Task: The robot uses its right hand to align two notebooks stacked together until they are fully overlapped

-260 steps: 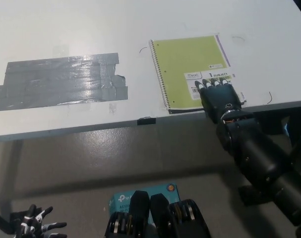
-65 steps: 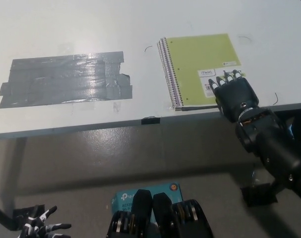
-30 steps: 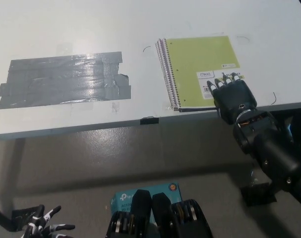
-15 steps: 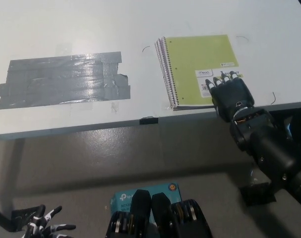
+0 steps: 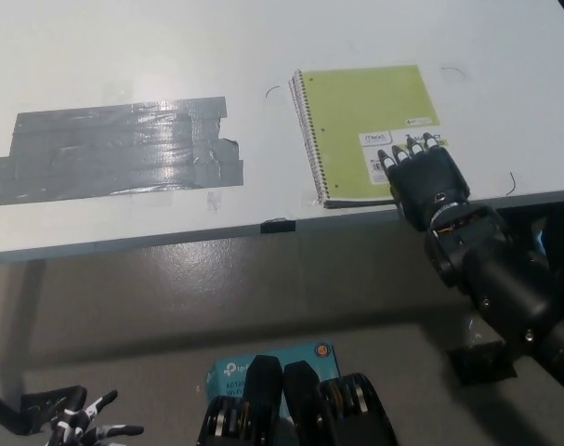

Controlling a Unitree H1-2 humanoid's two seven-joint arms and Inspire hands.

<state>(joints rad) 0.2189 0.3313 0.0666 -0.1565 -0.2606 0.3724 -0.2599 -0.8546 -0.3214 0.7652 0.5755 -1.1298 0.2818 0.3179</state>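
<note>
The green notebook (image 5: 367, 128) lies flat near the front edge of the white table (image 5: 263, 56), toward the table's right end, its spiral binding along its left side. Only one green cover shows; a thin dark sliver along the near edge hints at a second notebook beneath, but that one is otherwise hidden and its outline is hard to make out. The black right hand (image 5: 423, 181) rests palm down on the notebook's near right corner, fingers fairly straight and close together, pressing flat on the cover and holding nothing. It hides part of the printed label there. The black right arm runs off toward the picture's bottom right and is cut off by the frame.

Farther left on the table, well apart from the notebook, a wide patch of grey tape (image 5: 119, 149) is stuck to the surface. A small dark clip (image 5: 276, 225) sits on the front edge between them.

At the lower left corner the black-and-white left hand (image 5: 88, 429) is partly cut off, low above the floor, fingers spread and empty. A teal box (image 5: 263, 367) lies on the floor below the table edge, partly covered.
</note>
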